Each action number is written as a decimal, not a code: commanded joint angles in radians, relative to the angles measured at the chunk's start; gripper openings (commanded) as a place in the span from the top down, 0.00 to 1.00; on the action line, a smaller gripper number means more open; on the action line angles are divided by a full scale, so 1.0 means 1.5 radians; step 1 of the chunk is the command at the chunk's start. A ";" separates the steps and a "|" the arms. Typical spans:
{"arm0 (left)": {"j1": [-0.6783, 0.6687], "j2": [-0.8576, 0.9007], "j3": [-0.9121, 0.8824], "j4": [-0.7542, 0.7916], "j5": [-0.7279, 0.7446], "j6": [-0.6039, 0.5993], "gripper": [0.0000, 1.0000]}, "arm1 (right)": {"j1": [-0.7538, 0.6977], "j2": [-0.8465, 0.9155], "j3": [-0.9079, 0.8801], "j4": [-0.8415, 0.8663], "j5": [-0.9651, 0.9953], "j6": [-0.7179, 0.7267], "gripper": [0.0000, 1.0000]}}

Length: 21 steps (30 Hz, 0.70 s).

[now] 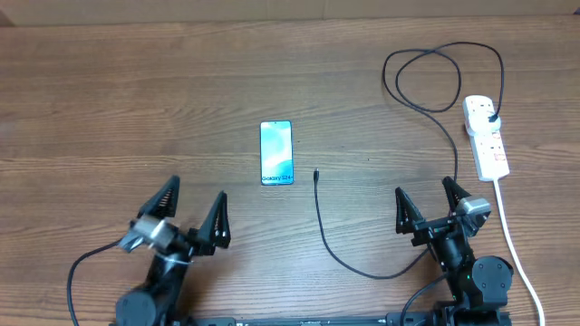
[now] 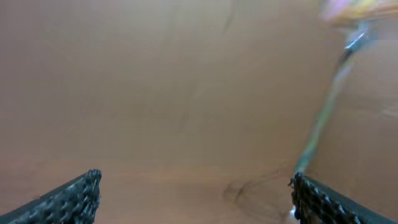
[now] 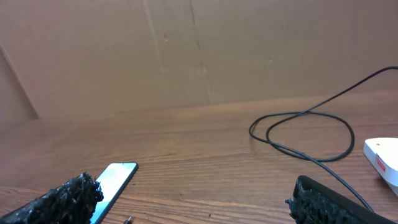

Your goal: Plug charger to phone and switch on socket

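The phone (image 1: 276, 152) lies flat mid-table, its light-blue screen up; the right wrist view catches it low on the left (image 3: 113, 179). The charger (image 1: 337, 246) is a thin black cable. Its connector tip (image 1: 316, 172) rests just right of the phone. The cable loops at the back (image 3: 305, 130), and its plug (image 1: 490, 116) sits in the socket (image 1: 486, 136), a white power strip at the right (image 3: 382, 155). My left gripper (image 1: 195, 195) stands open below and left of the phone, holding nothing. Near the cable, my right gripper (image 1: 423, 190) is open and empty.
The strip's thick white cord (image 1: 512, 237) runs down past the right arm to the table's front edge. The left wrist view is blurred, showing brown surface between its fingers (image 2: 78, 196). A brown cardboard wall (image 3: 186, 56) stands behind the table.
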 commanded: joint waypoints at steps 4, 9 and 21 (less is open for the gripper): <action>0.003 -0.006 0.012 0.249 -0.033 -0.071 0.00 | -0.001 -0.003 -0.007 0.003 -0.001 -0.001 0.00; 0.003 0.008 0.122 0.141 -0.065 -0.029 0.00 | -0.001 -0.003 -0.007 0.003 -0.001 -0.001 0.00; 0.003 0.492 0.749 -0.596 0.160 0.170 0.00 | -0.001 -0.003 -0.007 0.003 -0.001 -0.001 0.00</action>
